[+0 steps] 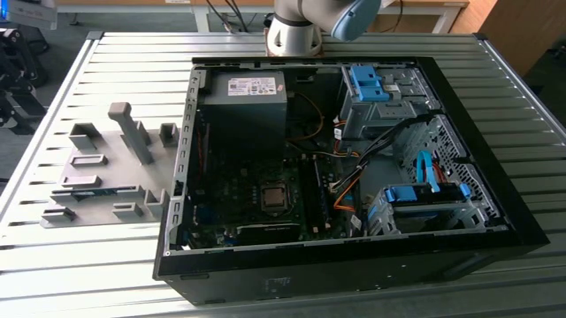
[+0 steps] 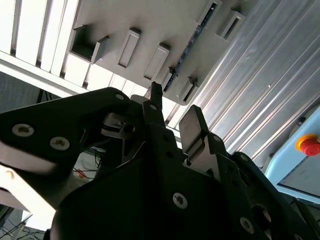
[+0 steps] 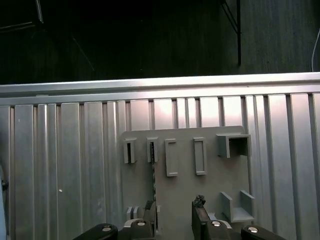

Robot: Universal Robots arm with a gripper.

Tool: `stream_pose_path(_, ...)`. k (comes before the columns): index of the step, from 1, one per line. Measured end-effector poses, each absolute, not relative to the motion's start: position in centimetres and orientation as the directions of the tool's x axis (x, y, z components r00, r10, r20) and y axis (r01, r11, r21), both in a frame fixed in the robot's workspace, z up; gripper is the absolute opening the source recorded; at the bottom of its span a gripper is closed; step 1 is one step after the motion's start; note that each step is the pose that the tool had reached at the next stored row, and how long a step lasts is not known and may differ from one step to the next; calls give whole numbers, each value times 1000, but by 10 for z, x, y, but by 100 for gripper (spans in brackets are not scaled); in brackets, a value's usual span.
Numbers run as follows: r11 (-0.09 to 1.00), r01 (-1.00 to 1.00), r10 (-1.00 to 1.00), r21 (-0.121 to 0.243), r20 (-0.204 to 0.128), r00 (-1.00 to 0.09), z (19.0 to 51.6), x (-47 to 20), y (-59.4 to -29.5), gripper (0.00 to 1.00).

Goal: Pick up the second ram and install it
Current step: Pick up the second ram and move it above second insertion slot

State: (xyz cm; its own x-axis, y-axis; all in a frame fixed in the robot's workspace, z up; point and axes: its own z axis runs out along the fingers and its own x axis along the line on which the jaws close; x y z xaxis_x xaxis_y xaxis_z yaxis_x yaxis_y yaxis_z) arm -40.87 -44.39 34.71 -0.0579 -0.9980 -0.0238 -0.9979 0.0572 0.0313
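On the exterior view's left, a flat grey plastic holder plate (image 1: 111,156) with raised slotted blocks lies on the ribbed silver metal table (image 1: 495,93), just beside the open black computer case (image 1: 354,281). The second ram (image 1: 89,193), a thin bluish-green circuit-board stick, stands on its long edge in the slotted blocks along the near side of that plate, well apart from the green motherboard (image 1: 234,192) inside the case. The grey-and-blue robot arm (image 1: 301,26) rises from the far edge of the table, behind the case.

In the first wrist view the black two-fingered gripper (image 3: 175,220) hangs above the holder plate (image 3: 210,180). Its fingers (image 3: 200,212) are spread apart with nothing between them. The second ram (image 3: 154,182) shows as a dark edge-on line running from one slotted block toward the gripper, ending just beside one finger; they do not touch.

In the second wrist view the gripper (image 2: 174,107) is again parted and empty, a grey pad on one of its fingers (image 2: 192,127). The second ram (image 2: 192,42) sits in its blocks on the plate (image 2: 150,22) beyond the fingertips.
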Motion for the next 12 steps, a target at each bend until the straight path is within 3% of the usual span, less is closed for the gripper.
stream_pose_path(12,58,-998,-998,31,-24,-58,332,-409,-452,42)
